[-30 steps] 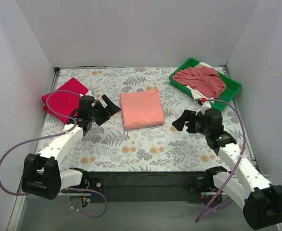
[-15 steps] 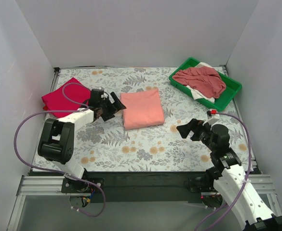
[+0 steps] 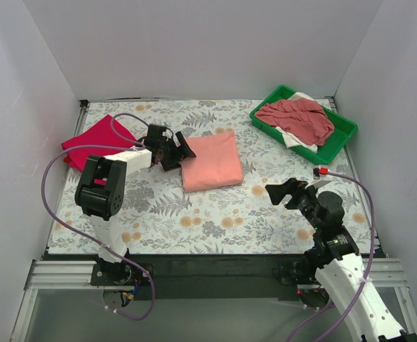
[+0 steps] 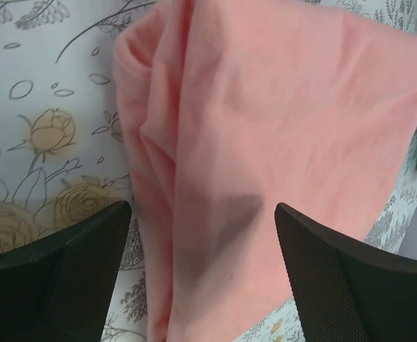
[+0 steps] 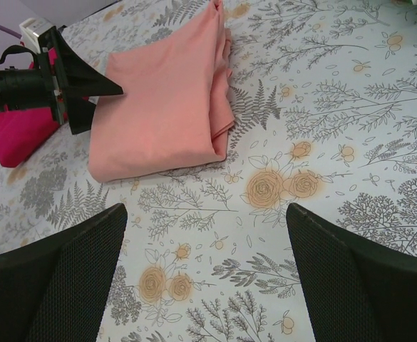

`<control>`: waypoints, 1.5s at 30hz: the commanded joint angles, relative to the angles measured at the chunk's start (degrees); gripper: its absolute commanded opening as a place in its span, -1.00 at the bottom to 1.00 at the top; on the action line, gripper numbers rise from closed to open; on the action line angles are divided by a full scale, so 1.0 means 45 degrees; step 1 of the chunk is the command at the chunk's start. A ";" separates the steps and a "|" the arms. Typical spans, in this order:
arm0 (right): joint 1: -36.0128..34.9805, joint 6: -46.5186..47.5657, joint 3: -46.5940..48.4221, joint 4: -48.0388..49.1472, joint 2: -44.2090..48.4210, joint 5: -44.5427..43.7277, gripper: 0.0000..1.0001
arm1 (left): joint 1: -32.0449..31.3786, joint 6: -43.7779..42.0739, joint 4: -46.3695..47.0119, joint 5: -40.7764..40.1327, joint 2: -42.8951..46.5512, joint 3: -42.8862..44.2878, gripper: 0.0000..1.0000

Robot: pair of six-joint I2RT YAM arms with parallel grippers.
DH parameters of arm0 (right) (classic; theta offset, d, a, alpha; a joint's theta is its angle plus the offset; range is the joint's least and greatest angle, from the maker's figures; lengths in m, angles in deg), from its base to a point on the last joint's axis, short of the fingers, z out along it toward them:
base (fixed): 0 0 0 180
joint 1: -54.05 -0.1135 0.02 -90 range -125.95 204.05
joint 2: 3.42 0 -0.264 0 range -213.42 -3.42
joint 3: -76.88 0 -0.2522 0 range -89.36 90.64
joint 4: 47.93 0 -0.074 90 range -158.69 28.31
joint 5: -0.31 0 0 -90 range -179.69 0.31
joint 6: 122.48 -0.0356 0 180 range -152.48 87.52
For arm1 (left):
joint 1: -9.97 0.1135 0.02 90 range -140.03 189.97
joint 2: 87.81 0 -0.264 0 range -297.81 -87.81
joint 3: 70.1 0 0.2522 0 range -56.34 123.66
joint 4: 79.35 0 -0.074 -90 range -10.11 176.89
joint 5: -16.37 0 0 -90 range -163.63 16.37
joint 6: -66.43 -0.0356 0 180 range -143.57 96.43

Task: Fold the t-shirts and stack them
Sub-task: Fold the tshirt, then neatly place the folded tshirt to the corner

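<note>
A folded salmon-pink t-shirt (image 3: 209, 160) lies in the middle of the table; it also shows in the left wrist view (image 4: 279, 142) and the right wrist view (image 5: 158, 100). A folded crimson-red t-shirt (image 3: 87, 139) lies at the far left, seen also in the right wrist view (image 5: 19, 132). A dusty rose-red shirt (image 3: 297, 117) lies crumpled on a white one (image 3: 291, 138) in the green tray (image 3: 340, 146). My left gripper (image 3: 177, 153) is open, at the pink shirt's left edge, its jaws either side of that edge (image 4: 201, 278). My right gripper (image 3: 283, 192) is open and empty over the table, right of the pink shirt.
White walls close in the table on three sides. The left arm's purple cable (image 3: 73, 153) loops over the crimson shirt. The floral tablecloth (image 3: 215, 214) is bare in front of the pink shirt.
My left gripper has moved right from beside the crimson shirt to the pink shirt's left edge. My right gripper has hardly moved, still open.
</note>
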 commanded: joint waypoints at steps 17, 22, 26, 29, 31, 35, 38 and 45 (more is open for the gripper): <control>0.0066 0.1016 0.0113 -0.0086 0.0192 -0.1074 0.97 | -0.0744 -0.1677 -0.2913 -0.2345 -0.1620 0.2152 -1.00; 0.0066 0.1543 0.0387 -0.0791 0.0036 -0.2147 0.97 | -0.0744 -0.2065 -0.3558 -0.4102 -0.0802 0.2192 -1.00; 0.0086 0.1622 0.0348 -0.1105 0.0094 -0.2715 0.97 | -0.0744 -0.2224 -0.3949 -0.6636 -0.0137 0.2153 -1.00; 0.0066 0.1486 0.0153 -0.1143 0.0153 -0.3261 0.97 | -0.0725 -0.2399 -0.4085 -0.7519 0.0215 0.2289 -1.00; 0.0086 0.1369 0.0037 -0.1183 0.0153 -0.3613 0.97 | -0.0705 -0.2555 -0.4339 -0.7911 0.0295 0.2678 -1.00; 0.0066 0.1056 -0.0023 -0.1163 0.0114 -0.3478 0.97 | -0.0666 -0.3120 -0.4593 -0.9161 0.0451 0.3479 -1.00; 0.0086 0.0823 -0.0159 -0.1163 -0.0003 -0.3186 0.97 | -0.0394 -0.3628 -0.5080 -1.0311 0.0179 0.4298 -1.00; 0.0086 0.0704 -0.0218 -0.1182 -0.0257 -0.3165 0.97 | 0.0173 -0.4605 -0.5726 -1.0998 -0.0076 0.5472 -1.00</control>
